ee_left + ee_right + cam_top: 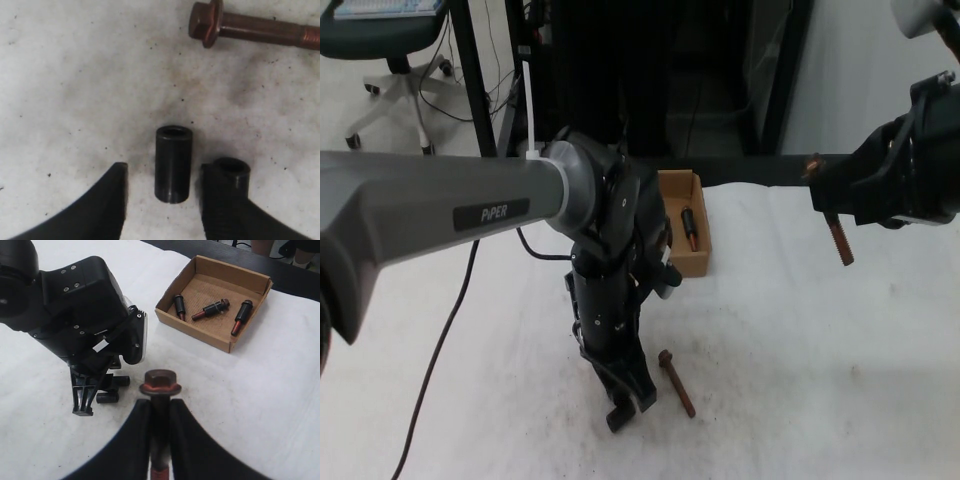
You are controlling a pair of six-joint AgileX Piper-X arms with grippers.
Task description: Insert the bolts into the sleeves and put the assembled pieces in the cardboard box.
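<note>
Noted left end effector [164, 175] spread astride sleeve [173, 164] on bench [60, 75], right end effector [160, 415] pinching bolt [160, 382]. Risk on closing: catching second sleeve [232, 172] beside one finger, tilting the grasp.

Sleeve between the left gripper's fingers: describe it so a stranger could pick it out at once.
On the white bench, the left gripper points down beside a loose copper bolt. The sleeve is the short black tube lying free in the gap between its open fingers; a second sleeve sits outside that gap, beside one finger.
</note>
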